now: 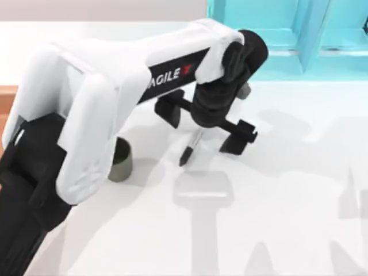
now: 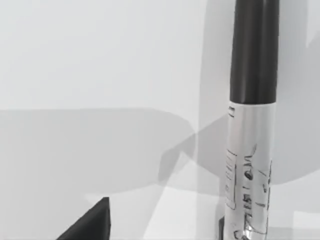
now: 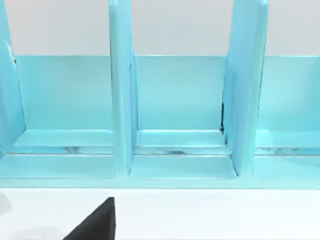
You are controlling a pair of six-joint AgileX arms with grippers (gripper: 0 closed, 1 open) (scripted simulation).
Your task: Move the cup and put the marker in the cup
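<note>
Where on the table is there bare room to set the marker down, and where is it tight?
Bare table spreads over the top view's right and front, bordered by the turquoise shelf behind. It is tight at centre-left: the left end effector hangs over the marker, with the cup close beside the left arm.

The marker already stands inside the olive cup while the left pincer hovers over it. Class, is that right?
No. In the top view the marker is outside the cup, to its right and apart from it, under the left pincer. The rest stands.
</note>
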